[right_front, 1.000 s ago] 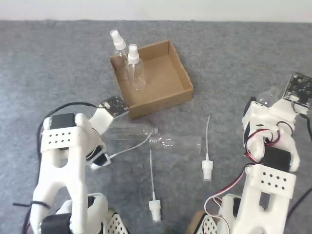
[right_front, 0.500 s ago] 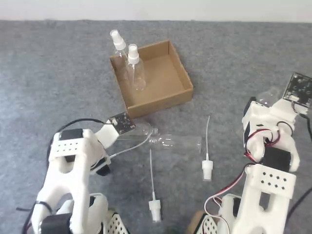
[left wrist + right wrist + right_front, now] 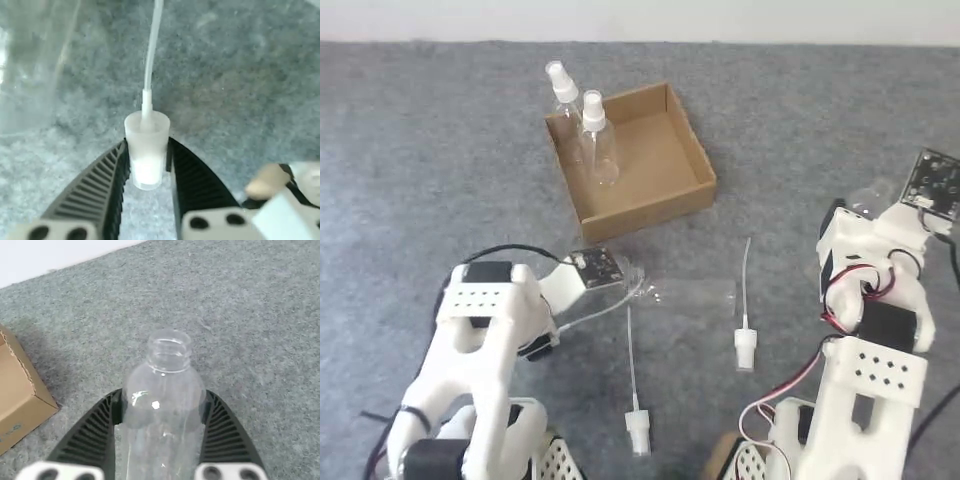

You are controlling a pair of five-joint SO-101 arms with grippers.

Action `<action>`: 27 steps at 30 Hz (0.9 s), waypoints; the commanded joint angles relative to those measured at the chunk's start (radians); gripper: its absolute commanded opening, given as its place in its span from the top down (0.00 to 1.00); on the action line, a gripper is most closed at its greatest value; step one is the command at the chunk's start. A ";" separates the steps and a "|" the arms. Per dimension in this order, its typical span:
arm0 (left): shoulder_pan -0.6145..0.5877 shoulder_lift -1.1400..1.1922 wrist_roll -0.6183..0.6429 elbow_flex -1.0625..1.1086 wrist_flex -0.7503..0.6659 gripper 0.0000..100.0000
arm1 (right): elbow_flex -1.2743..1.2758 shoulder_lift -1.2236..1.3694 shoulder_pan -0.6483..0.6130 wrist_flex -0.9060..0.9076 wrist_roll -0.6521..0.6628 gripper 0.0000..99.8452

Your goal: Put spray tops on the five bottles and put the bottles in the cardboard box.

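**Spray top and open bottle gripped, one in each claw**

The left gripper (image 3: 146, 146) is clenched on a white plastic spray top (image 3: 146, 152), whose thin dip tube points away over the grey carpeted table (image 3: 240, 75). The right gripper (image 3: 162, 399) is closed around a clear, uncapped plastic bottle (image 3: 169, 370). In the high view, two capped clear bottles (image 3: 599, 150) are seen in the open brown cardboard box (image 3: 650, 208). Two more uncapped bottles lie on the table near the box, and two loose spray tops (image 3: 745, 347) lie in front of them, between the arms.
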 commanded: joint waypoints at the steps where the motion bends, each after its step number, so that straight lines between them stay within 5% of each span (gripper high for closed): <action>1: 0.003 -0.009 -0.005 -0.102 0.091 0.99 | -0.008 -0.021 -0.008 -0.019 -0.002 0.94; 6: 0.003 -0.009 0.002 -0.156 0.149 0.99 | -0.008 -0.021 -0.008 -0.019 -0.002 0.94; 17: 0.003 -0.020 0.219 -0.240 0.152 0.99 | -0.008 -0.021 -0.008 -0.019 -0.002 0.94; 27: 0.003 -0.287 0.331 -0.239 0.226 0.99 | -0.008 -0.021 -0.008 -0.021 -0.002 0.94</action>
